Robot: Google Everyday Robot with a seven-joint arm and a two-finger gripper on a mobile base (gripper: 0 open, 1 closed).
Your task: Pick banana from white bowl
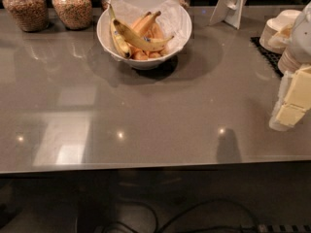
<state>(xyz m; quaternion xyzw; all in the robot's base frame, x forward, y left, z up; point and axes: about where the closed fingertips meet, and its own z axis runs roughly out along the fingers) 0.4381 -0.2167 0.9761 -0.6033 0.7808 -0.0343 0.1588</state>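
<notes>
The white bowl (181, 19), lined with crinkled white paper, stands at the back centre of the grey counter. The banana (137, 38), long, curved and brown-bruised, lies across the top of the fruit pile in it. A shorter yellow banana (118, 41) lies along the bowl's left wall, and orange-coloured pieces (146, 55) lie underneath. My gripper (290, 106), white with pale yellow pads, hangs at the right edge of the view. It is high over the counter, well to the right of the bowl and nearer the front, and touches nothing I can see.
Two jars of grain (26, 8) (72, 5) stand at the back left. A white stand (232, 4) is at the back right. Stacked small white bowls (279, 25) sit on a black mat (267, 52). The counter's front edge (146, 166) runs below, with cables beneath.
</notes>
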